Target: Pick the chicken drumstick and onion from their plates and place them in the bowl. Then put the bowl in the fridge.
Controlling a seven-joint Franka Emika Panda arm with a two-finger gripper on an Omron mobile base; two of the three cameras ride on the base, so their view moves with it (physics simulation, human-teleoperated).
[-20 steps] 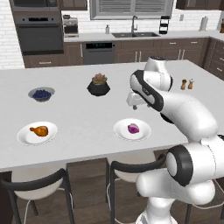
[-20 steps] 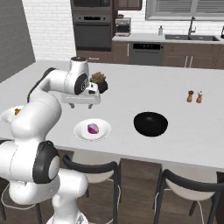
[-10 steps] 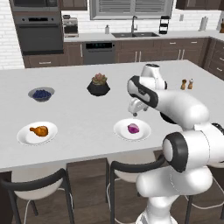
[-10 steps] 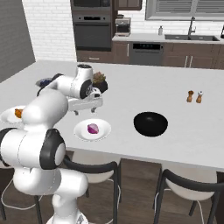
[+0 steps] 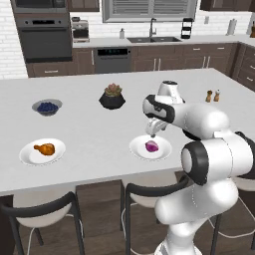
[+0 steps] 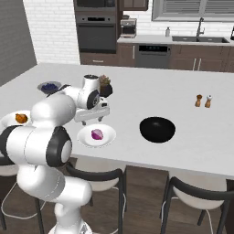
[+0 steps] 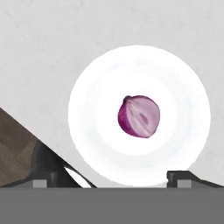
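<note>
The purple-red onion (image 5: 152,146) (image 6: 97,134) (image 7: 139,116) lies in the middle of a white plate (image 5: 137,149) (image 6: 82,136) (image 7: 87,109) near the island's front edge. My gripper (image 5: 152,133) (image 6: 93,119) (image 7: 111,179) hangs open just above it, pointing down, with nothing between its fingers. The orange-brown drumstick (image 5: 45,148) (image 6: 20,118) rests on the other white plate (image 5: 27,157) (image 6: 5,121) at the left. To the right of the onion plate stands the black bowl (image 6: 157,129), which holds nothing. The fridge is out of view.
A grey bowl of blue berries (image 5: 47,106) (image 6: 48,86) and a black plant pot (image 5: 112,98) (image 6: 105,87) stand further back. Salt and pepper shakers (image 5: 212,95) (image 6: 203,100) are at the right. Bar stools (image 5: 45,214) (image 6: 183,196) stand along the island's front edge.
The arm has swung forward and down, bringing the gripper from beside the plant pot to just above the onion plate. Nothing on the counter has moved.
</note>
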